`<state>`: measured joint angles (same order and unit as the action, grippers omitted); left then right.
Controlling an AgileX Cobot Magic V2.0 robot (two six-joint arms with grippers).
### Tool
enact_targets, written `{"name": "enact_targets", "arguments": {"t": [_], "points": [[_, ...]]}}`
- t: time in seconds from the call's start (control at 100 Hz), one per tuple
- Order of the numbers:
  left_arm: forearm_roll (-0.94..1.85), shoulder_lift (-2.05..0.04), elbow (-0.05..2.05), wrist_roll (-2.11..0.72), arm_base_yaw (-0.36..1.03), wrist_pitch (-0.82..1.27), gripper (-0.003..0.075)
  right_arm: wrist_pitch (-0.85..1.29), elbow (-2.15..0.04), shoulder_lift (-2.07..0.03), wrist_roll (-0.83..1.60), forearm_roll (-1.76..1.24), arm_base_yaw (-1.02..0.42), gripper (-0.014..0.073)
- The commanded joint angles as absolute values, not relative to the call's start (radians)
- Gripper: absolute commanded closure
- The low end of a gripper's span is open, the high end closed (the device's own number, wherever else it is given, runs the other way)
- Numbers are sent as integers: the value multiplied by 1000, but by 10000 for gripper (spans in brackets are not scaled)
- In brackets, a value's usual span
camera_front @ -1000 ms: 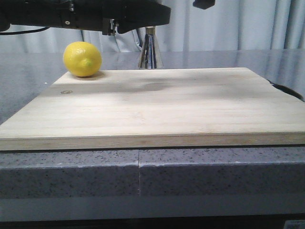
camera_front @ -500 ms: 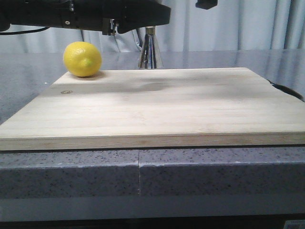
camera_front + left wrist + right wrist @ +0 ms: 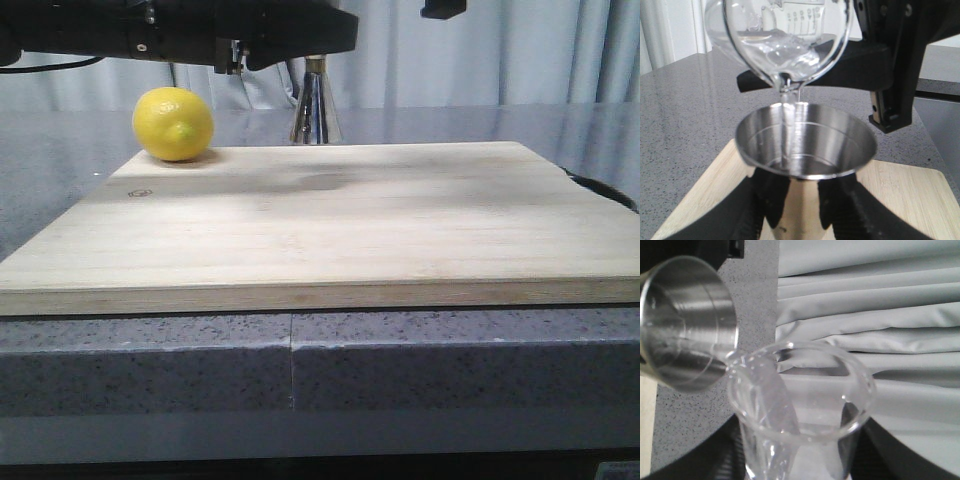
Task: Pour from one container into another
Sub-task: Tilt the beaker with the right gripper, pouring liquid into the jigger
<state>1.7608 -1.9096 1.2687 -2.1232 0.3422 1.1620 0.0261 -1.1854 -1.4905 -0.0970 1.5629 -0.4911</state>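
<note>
My left gripper (image 3: 796,210) is shut on the steel jigger (image 3: 805,145), its black fingers clasping the body below the wide open cup. Above it, the clear glass beaker (image 3: 787,40) is tipped with its lip over the jigger's mouth. A thin stream of clear liquid (image 3: 788,125) runs down into the cup. In the right wrist view my right gripper (image 3: 797,455) is shut on the beaker (image 3: 800,390), with the jigger (image 3: 685,325) beside its lip. From the front only the jigger's lower cone (image 3: 315,105) shows, under the left arm (image 3: 200,30).
A yellow lemon (image 3: 173,123) rests on the far left corner of a wooden cutting board (image 3: 330,220), which lies on a speckled grey counter (image 3: 420,360). Grey curtains (image 3: 520,50) hang behind. A dark cable (image 3: 600,190) lies at the board's right edge.
The bit of the right gripper at the top of the front view has shifted slightly right. The left arm, jigger and lemon have not moved.
</note>
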Motion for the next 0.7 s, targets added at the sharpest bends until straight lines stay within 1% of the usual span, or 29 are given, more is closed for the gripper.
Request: {"name": "enact_targets", "arguments": {"t": [0.0,0.69], "points": [[1851,-1857,1299,-2115,348,1264,461,42,-1223,-1457,-95,1591,-490,270],[1851,-1857,1299,-2115,348,1264,461,42,-1223,-1457,-95,1681,-490,270]]}}
